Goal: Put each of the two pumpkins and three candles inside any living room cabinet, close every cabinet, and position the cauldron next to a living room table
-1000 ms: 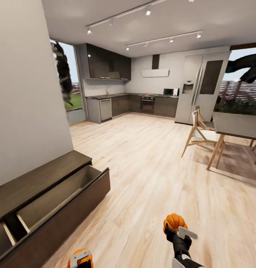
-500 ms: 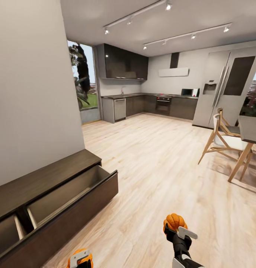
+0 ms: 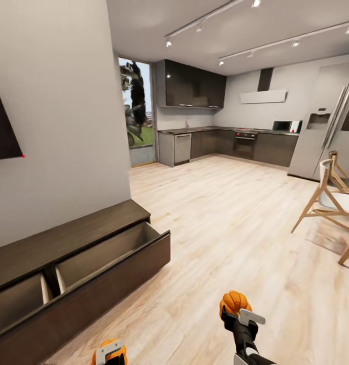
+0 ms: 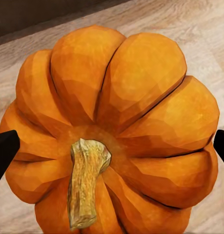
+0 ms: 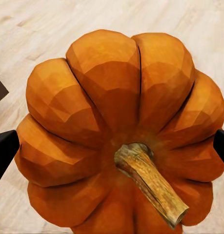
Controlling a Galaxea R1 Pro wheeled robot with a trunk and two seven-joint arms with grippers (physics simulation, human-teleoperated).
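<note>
Each gripper carries a ribbed orange pumpkin with a tan stem. The left gripper (image 3: 109,351) is clamped on one pumpkin (image 4: 112,131), low beside the cabinet (image 3: 68,274) with its drawers pulled out. The right gripper (image 3: 239,319), arm raised upright, grips the other pumpkin (image 3: 234,302) above the wooden floor (image 3: 220,223).

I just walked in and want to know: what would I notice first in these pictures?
Two bright orange pumpkins: the right gripper holds one pumpkin over the wood floor, and the left gripper holds the other pumpkin. To the left by the wall stands the dark cabinet, its drawers pulled open.
</note>
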